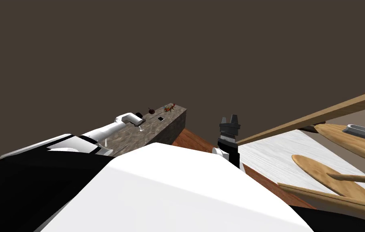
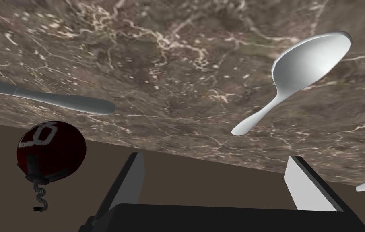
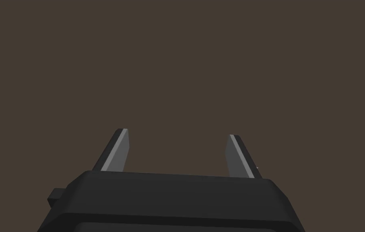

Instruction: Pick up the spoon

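I had the left claw (image 2: 217,158) reached out low over the stone counter (image 2: 177,60), its 2 blades spread wide with nothing between them. I judged that spread right for a thin handle, since it left slack on either side for a claw not yet lined up.

The spoon (image 2: 298,76) lay flat on the counter ahead of the claw, pale against the brown marbling. Its bowl was at the far end and its handle tip pointed back towards me. Its handle lay ahead of the gap between the 2 blades but its bowl reached out past 1 blade, so the claw was not lined up on it. As I read it, I was in the approach, with no contact made.

On the other blade's side a dark red ball (image 2: 50,151) with a white mark sat near the counter's edge, and a grey knife (image 2: 44,98) lay beyond it. Both were well apart from the spoon. I took that as a reason to shift across towards the spoon and away from them before going down. The handle looked slim and smooth, so I expected it could slide if the blades closed off-centre.

The right claw (image 3: 177,133) was held up beside the torso, blades apart and empty, out of the working arm's way.
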Robot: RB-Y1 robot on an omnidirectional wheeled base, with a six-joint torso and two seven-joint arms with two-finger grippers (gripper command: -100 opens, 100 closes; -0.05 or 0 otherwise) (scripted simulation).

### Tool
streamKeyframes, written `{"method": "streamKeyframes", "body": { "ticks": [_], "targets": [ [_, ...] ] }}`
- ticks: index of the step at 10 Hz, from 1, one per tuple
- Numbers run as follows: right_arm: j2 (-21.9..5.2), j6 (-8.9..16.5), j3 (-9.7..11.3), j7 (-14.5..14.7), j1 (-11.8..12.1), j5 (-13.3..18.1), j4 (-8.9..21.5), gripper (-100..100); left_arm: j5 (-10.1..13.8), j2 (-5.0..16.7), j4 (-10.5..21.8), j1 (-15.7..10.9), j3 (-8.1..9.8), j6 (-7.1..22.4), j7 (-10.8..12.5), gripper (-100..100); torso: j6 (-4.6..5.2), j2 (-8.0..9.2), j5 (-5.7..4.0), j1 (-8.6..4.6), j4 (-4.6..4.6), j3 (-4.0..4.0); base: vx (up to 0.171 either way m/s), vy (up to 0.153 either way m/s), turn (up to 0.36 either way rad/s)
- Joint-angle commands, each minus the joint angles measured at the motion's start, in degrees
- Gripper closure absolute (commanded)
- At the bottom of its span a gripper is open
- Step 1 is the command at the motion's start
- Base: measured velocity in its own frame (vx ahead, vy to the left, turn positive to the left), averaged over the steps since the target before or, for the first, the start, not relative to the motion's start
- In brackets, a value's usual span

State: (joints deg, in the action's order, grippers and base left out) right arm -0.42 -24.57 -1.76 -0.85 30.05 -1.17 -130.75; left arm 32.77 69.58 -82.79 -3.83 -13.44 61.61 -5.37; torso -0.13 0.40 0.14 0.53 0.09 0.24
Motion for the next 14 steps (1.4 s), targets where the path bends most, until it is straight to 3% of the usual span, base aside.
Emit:
{"method": "streamKeyframes", "body": {
  "ticks": [1, 6, 7, 14],
  "targets": [
    [0.0, 0.0, 0.0, 0.0, 0.0, 0.0, 0.0, 0, 2.9, 1.3, 0.1, 0.6, -0.47, 1.7, -0.8, -100, 0.0, 0.0, 0.0, 0.0, 0.0, 0.0, -0.089, 0.106, -0.301],
    [0.0, 0.0, 0.0, 0.0, 0.0, 0.0, 0.0, 0, 10.9, 4.2, 1.7, 2.0, -1.99, 4.2, -4.3, -100, -0.04, -0.25, -0.02, -0.12, -0.05, -0.14, -0.07, 0.077, -0.217],
    [0.0, 0.0, 0.0, 0.0, 0.0, 0.0, 0.0, 0, 11.5, 4.2, 1.7, 2.0, -1.99, 4.2, -4.3, -100, -0.01, -0.22, -0.02, -0.07, -0.05, -0.13, -0.048, 0.059, -0.108],
    [0.0, 0.0, 0.0, 0.0, 0.0, 0.0, 0.0, 0, 22.8, 7.6, 4.4, 4.0, -3.82, 5.5, -10.4, -100, -0.09, -0.35, -0.01, -0.08, -0.07, -0.2, -0.051, 0.065, -0.143]
  ]
}}
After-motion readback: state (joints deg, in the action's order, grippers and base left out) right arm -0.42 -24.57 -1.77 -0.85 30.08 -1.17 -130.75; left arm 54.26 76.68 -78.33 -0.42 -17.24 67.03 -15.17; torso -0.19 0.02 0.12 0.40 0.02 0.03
